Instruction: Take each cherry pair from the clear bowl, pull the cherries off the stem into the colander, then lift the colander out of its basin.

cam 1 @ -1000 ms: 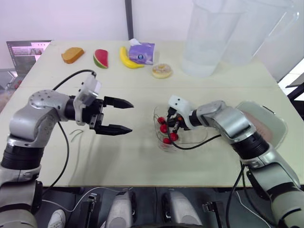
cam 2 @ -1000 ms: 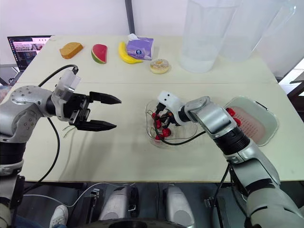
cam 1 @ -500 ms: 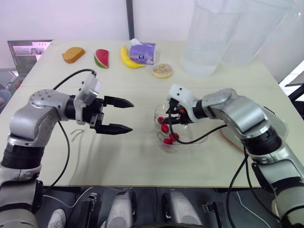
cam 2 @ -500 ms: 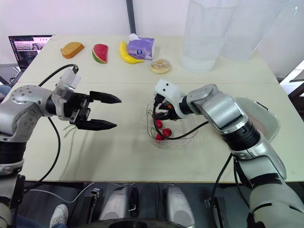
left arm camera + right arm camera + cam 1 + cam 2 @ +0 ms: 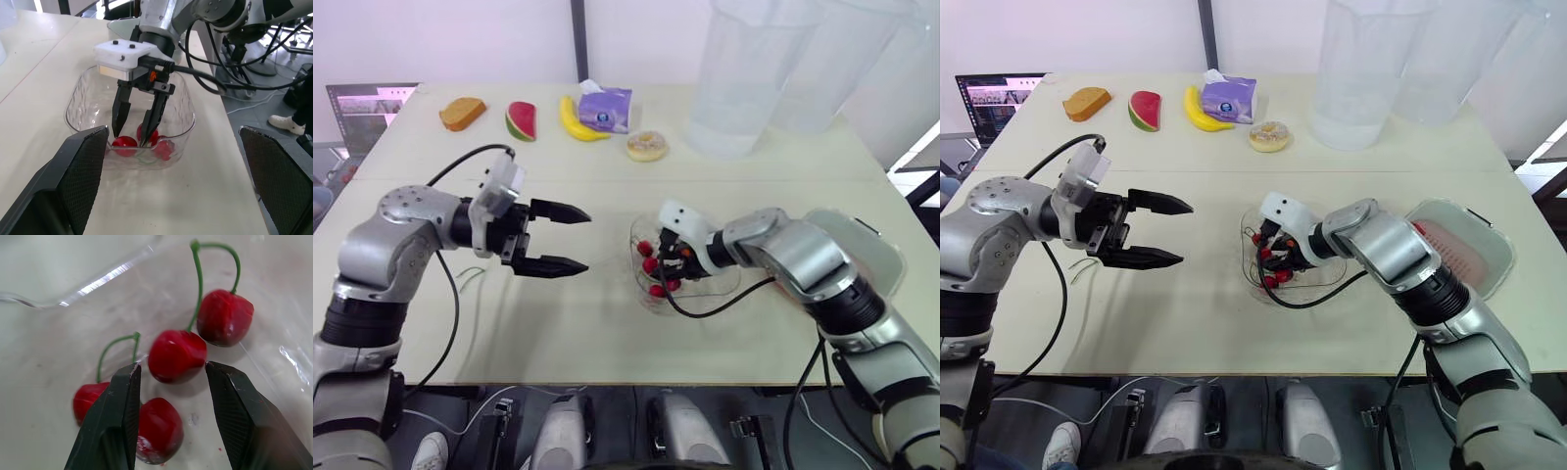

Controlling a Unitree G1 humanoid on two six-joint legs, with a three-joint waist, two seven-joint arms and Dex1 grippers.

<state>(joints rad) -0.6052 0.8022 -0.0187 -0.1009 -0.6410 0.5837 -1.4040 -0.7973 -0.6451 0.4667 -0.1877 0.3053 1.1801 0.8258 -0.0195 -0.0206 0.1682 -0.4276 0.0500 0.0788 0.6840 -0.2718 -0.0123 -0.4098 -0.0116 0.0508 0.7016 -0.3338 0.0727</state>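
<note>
Right wrist view looks down into the clear bowl [image 5: 78, 103], where the right gripper [image 5: 173, 366] has its jaws spread apart with nothing clamped between them. Its two black fingers [image 5: 122, 421] stand on either side of a red cherry [image 5: 177, 355], with a gap showing on each side. That cherry shares a green stem [image 5: 198, 289] with a second cherry [image 5: 225, 317] lying just beside it. Another stemmed pair [image 5: 159, 431] lies near one finger; whether the finger touches it I cannot tell.

From the left wrist view, the fingertips of this gripper reach down to the bowl's floor among the cherries. The bowl sits near the middle of the desk [image 5: 587, 323], a little toward its right edge.

Left gripper [image 5: 584, 240] hovers above the desk to the left of the bowl, well apart from it. It points toward the bowl with its jaws wide open and empty.

At the desk's right edge stands the basin [image 5: 1511, 257] with the pinkish colander [image 5: 1459, 250] inside it.

Along the far edge lie a bread slice [image 5: 1087, 101], a watermelon slice [image 5: 1144, 110], a banana [image 5: 1203, 113], a tissue pack [image 5: 1231, 98] and a doughnut [image 5: 1270, 135]. Two large clear jugs [image 5: 1361, 69] stand toward the far right corner. A laptop [image 5: 994, 98] shows at the far left corner.
</note>
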